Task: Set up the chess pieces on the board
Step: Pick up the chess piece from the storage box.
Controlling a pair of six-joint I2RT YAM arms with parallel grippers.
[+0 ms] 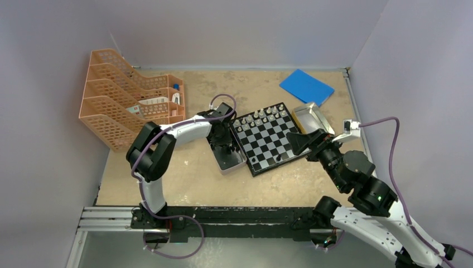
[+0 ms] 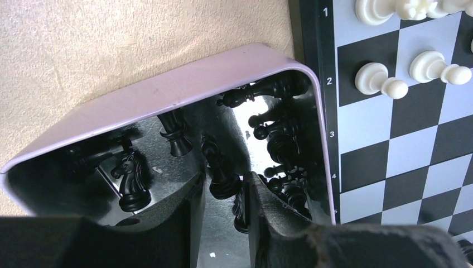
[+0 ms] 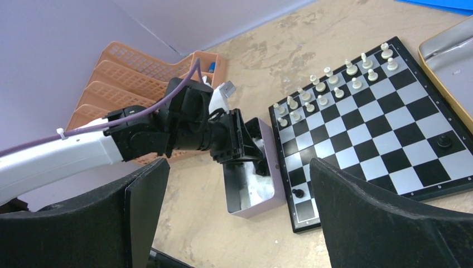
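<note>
The board (image 1: 269, 143), a small square of black and silvery checks with a numbered black border, is laid askew near the middle of the surface (image 1: 189, 184). The white pieces (image 1: 259, 116), glossy and cream-coloured, are ranged in two rows along its far side. A stray black piece (image 3: 299, 193) is stood near the corner nearest the tin, and a second stray (image 3: 444, 140) near the opposite side.

Against the board's left edge a tin (image 2: 167, 95) is set, rectangular, of smooth silvery metal with rounded corners and a mirror-like floor. The black pieces (image 2: 279, 134) are heaped inside it, mostly toppled along the wall nearest the board; a knight (image 2: 131, 176) is seen lying apart from the heap.

The left gripper (image 2: 223, 190) is lowered into this tin, its jaws drawn narrow on either side of one black piece; whether that piece is actually pinched cannot be told. The right gripper (image 3: 237, 164) is held above the board's right side with its jaws spread wide and nothing between them.

A second tin (image 1: 312, 117), silvery with a yellowish rim, is placed just beside the board's far right corner. A flat blue pad (image 1: 306, 86) is laid beyond it. An orange plastic mesh rack (image 1: 122, 100) with stepped tiers is set at the far left, a few small items lodged in it, too small to identify. The surface is tan and mottled.
</note>
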